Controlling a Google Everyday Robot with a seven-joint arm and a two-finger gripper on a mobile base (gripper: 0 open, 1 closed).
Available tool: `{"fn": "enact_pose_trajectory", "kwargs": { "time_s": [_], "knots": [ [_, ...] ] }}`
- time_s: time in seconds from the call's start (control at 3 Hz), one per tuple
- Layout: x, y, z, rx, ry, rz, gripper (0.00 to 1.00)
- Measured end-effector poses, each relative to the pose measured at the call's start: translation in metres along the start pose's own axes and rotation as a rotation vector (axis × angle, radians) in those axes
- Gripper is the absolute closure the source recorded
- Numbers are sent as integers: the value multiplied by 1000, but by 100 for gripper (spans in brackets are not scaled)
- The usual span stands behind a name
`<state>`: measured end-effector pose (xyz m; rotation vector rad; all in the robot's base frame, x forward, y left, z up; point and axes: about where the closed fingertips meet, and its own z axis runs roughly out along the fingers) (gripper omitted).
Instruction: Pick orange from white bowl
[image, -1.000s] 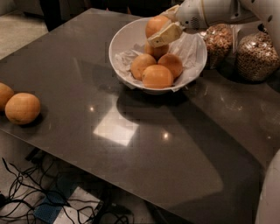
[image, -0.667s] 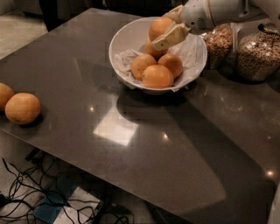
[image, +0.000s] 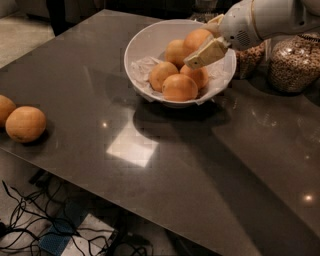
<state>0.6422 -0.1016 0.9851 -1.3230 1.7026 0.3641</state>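
The white bowl (image: 145, 45), lined with crumpled white paper, stands at the back of the dark table and holds several oranges. My gripper (image: 200, 42) reaches into it from the right. Its fingers (image: 206, 53) are closed on either side of the orange (image: 196, 38) at the bowl's upper right, which sits a little above the others. Another orange (image: 175, 52) lies just left of it. Three more (image: 179, 87) lie in the front of the bowl.
Two paler fruits (image: 25, 123) lie at the table's left edge. Glass jars of grains (image: 295, 62) stand to the right of the bowl, under my arm. Cables lie on the floor below the table's front edge (image: 100, 195).
My gripper, with the orange between its fingers, has shifted slightly right and lower in the picture. This uncovered the orange to its left. The bowl and other fruit have not moved.
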Motion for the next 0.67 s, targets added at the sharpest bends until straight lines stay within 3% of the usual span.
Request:
{"fn": "enact_pose_trajectory", "kwargs": {
  "time_s": [0.33, 0.67],
  "knots": [
    [8, 7, -2, 62, 12, 37, 100],
    [10, 7, 0, 65, 13, 40, 100]
  ]
}}
